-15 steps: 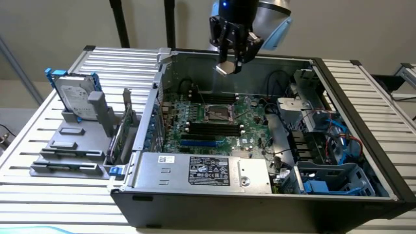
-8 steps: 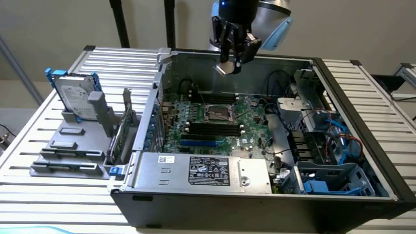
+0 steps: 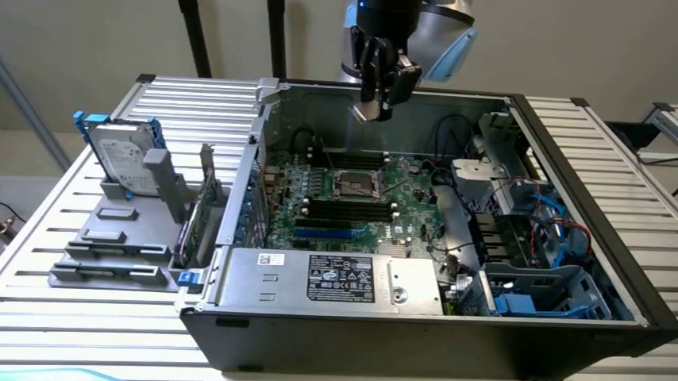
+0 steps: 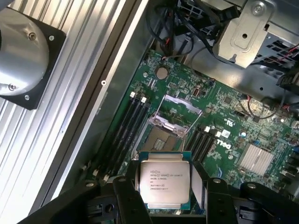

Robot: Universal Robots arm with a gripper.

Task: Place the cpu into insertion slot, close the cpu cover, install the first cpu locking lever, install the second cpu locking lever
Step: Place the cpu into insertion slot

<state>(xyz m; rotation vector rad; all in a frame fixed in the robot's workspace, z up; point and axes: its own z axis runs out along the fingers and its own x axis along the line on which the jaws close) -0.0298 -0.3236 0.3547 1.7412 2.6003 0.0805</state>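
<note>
While the end effector (image 4: 166,187) grips the cpu (image 4: 164,179) by opposite edges, well apart from the insertion slot (image 4: 164,140), chip seems light, rigid, fragile.

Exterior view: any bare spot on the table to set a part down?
Bare slats between the grey fixture and the near edge, and the strip at the exterior view's right of the case. Inside the case: crowded.
</note>
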